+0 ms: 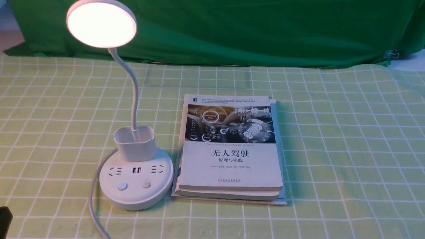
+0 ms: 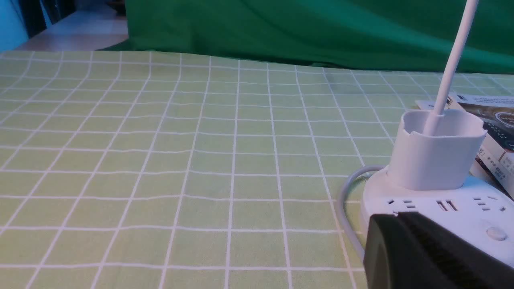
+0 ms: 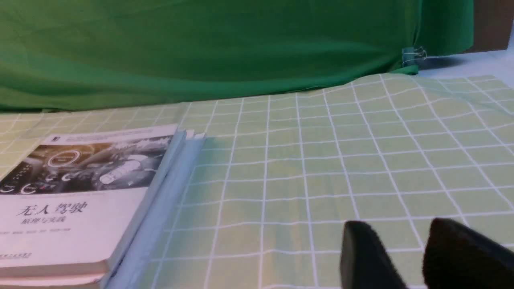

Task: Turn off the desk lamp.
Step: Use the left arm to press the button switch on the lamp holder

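My left pincer (image 2: 425, 245), shut, its hold impossible to tell, sits beside the lit lamp (image 1: 101, 23) near the counter's near-left corner; an off-centre press could skid its base (image 1: 136, 196).

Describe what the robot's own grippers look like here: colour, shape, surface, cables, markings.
Only the tips show. The left gripper is a matt black, round-cornered block with fine ribbing on one face. The right gripper shows two plain black jaws with rounded tips. No cables, markings or arm links of the robot are visible.
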`<act>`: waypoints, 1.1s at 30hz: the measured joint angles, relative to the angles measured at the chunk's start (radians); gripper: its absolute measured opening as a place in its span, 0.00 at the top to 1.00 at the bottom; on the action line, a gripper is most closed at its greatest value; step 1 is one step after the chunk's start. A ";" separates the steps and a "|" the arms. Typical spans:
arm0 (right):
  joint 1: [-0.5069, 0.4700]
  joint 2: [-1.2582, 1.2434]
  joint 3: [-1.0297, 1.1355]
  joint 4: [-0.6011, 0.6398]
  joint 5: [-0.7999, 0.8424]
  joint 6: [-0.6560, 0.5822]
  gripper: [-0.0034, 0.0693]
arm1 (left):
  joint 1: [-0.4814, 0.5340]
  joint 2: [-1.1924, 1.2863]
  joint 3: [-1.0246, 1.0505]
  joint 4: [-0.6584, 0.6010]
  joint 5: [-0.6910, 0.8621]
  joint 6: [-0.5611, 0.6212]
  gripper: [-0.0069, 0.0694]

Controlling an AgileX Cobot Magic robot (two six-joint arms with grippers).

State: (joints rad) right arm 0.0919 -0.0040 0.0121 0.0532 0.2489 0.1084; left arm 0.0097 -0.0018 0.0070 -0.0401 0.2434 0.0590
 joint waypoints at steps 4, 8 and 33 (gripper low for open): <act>0.000 0.000 0.000 0.000 0.000 0.000 0.63 | 0.000 0.000 0.000 0.000 0.000 0.000 0.91; 0.000 0.000 0.000 0.000 0.001 0.000 0.63 | 0.000 0.000 0.000 0.000 0.000 0.000 0.91; 0.000 0.000 0.000 0.000 0.001 -0.001 0.63 | 0.000 0.124 -0.173 -0.333 -0.072 -0.352 0.91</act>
State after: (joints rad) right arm 0.0919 -0.0040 0.0121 0.0532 0.2502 0.1075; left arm 0.0097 0.1219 -0.1658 -0.3734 0.1712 -0.2932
